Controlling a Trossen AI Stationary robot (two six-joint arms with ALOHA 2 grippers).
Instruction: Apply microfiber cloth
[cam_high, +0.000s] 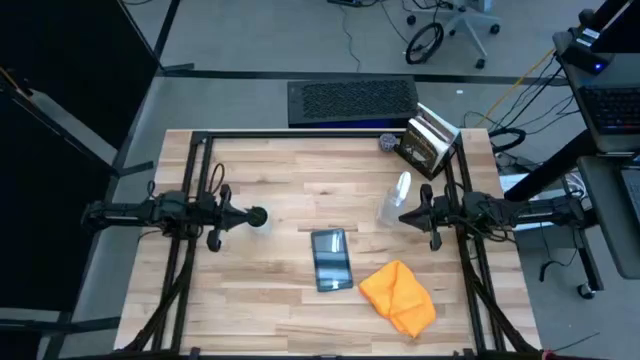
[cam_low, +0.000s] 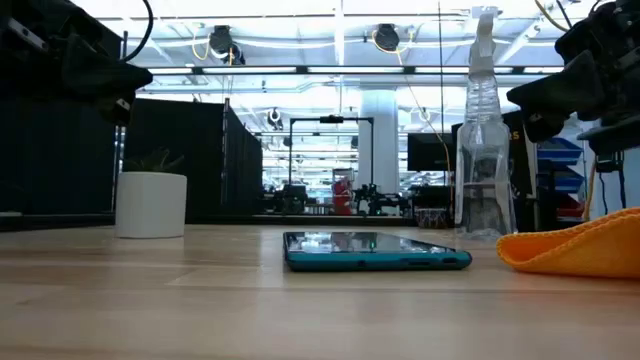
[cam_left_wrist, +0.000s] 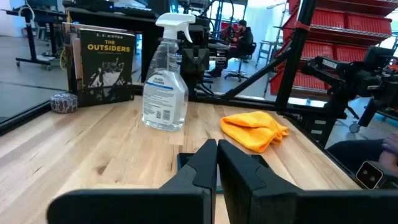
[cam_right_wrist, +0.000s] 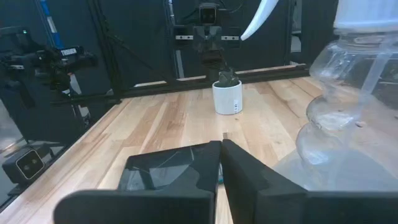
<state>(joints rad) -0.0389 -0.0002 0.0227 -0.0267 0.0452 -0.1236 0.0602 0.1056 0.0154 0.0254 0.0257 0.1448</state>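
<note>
The orange microfiber cloth (cam_high: 399, 296) lies crumpled on the table near its front right; it also shows in the low view (cam_low: 578, 248) and the left wrist view (cam_left_wrist: 254, 129). To its left lies a dark-screened tablet (cam_high: 331, 259), flat on the wood. My left gripper (cam_high: 262, 216) hangs shut above the table's left half, away from the cloth. My right gripper (cam_high: 405, 216) hangs shut at the right, beside a clear spray bottle (cam_high: 394, 200). Neither touches anything.
The clear spray bottle (cam_left_wrist: 165, 74) stands upright behind the tablet. A book (cam_high: 430, 140) and a small round patterned container sit at the far right. A small white pot (cam_right_wrist: 227, 97) stands at the left. Bare wood lies along the near edge.
</note>
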